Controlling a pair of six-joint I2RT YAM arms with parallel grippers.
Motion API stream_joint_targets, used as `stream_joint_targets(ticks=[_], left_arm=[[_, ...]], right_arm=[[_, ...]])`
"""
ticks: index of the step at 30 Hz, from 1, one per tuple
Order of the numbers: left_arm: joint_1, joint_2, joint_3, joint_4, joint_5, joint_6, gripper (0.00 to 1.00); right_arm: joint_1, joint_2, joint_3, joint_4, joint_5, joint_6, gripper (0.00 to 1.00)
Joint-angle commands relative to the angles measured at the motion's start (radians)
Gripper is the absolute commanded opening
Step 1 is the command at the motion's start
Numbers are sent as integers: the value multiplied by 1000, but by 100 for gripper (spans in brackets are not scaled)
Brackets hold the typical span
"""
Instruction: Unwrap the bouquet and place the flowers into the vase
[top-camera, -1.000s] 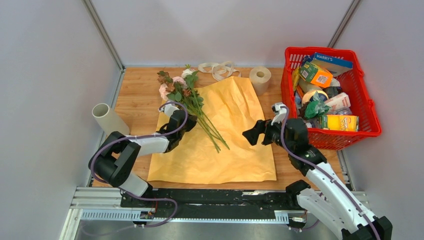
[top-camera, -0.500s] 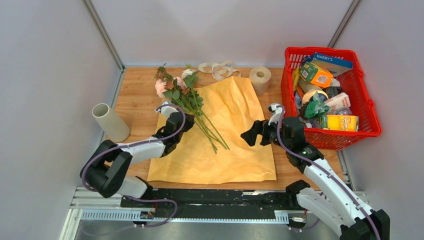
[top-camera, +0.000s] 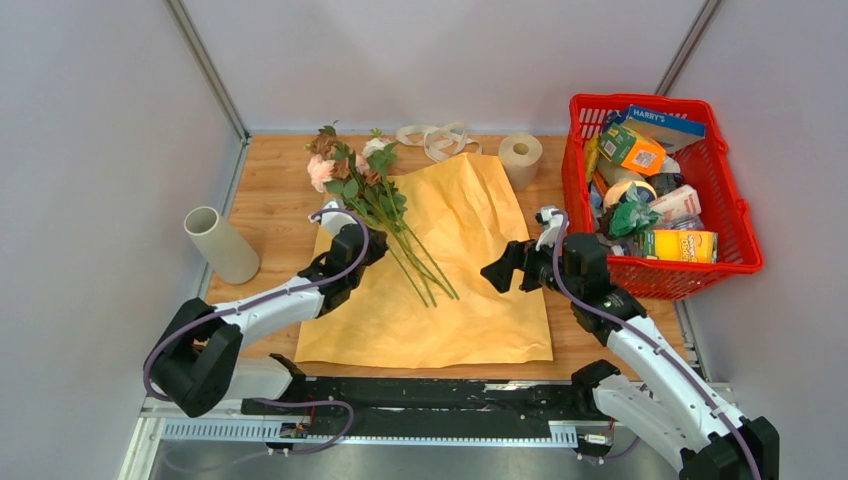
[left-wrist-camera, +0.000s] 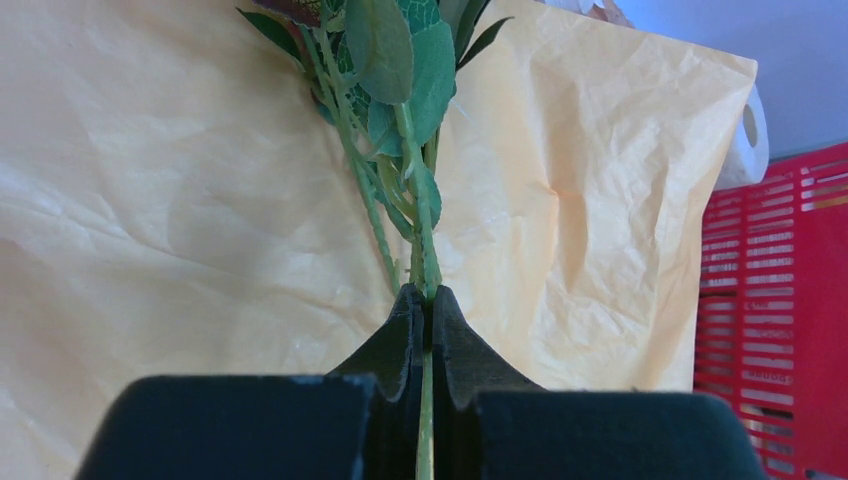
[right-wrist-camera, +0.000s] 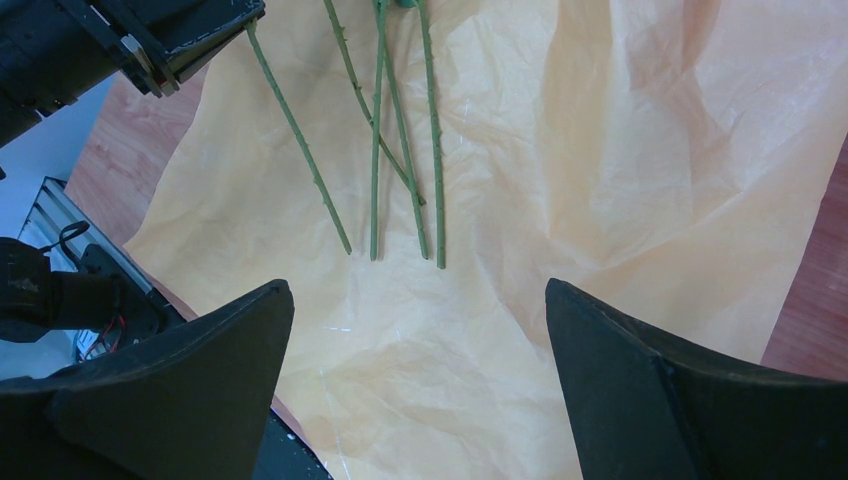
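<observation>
One flower (top-camera: 368, 190) clamped by its stem in my left claw (left-wrist-camera: 424, 300); right claw (right-wrist-camera: 418, 290) wide, empty. Lift slow, aim stem at vase (top-camera: 225, 250).

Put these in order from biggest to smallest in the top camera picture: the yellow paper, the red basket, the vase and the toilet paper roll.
1. yellow paper, clearly the widest
2. red basket
3. vase
4. toilet paper roll, which sits farther back, so it may look a bit small
</observation>
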Motion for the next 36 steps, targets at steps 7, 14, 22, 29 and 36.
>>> stream_joint_targets(ticks=[7,14,22,29,36], left_arm=[[-5,-62,194,-363,-9,46,0],[-4,-127,162,-440,-12,73,0],[-4,-163,176,-473,106,182,0],[-4,-200,191,-511,155,242,0],[-4,-210,178,-508,192,244,0]], right_arm=[[3,-13,6,39,-23,13,100],[4,18,-1,112,-52,43,100],[104,197,-1,423,-142,100,89],[211,461,153,594,-103,-33,87],[211,823,359,645,-75,-113,77]])
